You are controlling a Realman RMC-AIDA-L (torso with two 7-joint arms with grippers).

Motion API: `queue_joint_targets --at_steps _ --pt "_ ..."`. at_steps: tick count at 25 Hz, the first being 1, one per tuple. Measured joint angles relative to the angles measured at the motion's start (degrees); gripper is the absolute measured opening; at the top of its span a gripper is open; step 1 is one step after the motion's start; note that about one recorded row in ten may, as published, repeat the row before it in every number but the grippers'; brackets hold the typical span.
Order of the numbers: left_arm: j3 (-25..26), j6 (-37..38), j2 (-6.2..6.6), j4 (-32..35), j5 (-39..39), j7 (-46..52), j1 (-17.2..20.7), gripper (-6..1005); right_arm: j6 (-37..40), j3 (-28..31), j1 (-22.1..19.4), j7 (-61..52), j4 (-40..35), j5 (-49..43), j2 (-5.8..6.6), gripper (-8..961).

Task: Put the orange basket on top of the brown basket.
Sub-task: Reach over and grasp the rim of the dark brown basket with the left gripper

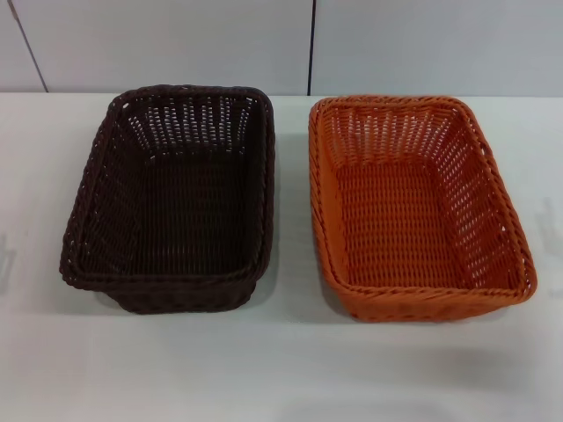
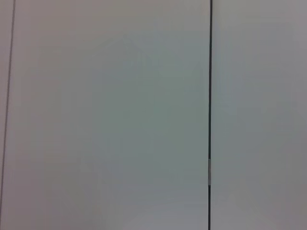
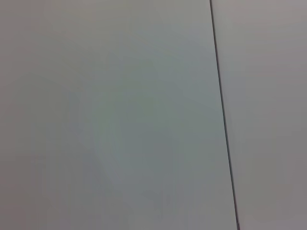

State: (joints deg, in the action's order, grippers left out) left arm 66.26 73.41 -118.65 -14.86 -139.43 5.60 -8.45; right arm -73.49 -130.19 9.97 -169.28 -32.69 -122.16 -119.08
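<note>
In the head view the orange basket (image 1: 413, 207) stands upright and empty on the white table, on the right. The brown basket (image 1: 176, 198) stands upright and empty beside it on the left, a narrow gap between them. Neither gripper shows in the head view. The left wrist view and the right wrist view show only a pale wall panel with a dark seam, no fingers and no basket.
The white table (image 1: 281, 369) stretches in front of and around both baskets. A pale panelled wall (image 1: 176, 44) with a dark vertical seam (image 1: 310, 44) rises behind the table's far edge.
</note>
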Motion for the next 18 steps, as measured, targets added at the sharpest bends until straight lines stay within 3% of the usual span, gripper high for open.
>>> queue_joint_targets --at_steps 18 --pt "0.07 -0.38 0.09 0.8 0.0 0.02 -0.59 790 0.41 -0.14 -0.13 0.0 0.15 0.0 -0.18 745"
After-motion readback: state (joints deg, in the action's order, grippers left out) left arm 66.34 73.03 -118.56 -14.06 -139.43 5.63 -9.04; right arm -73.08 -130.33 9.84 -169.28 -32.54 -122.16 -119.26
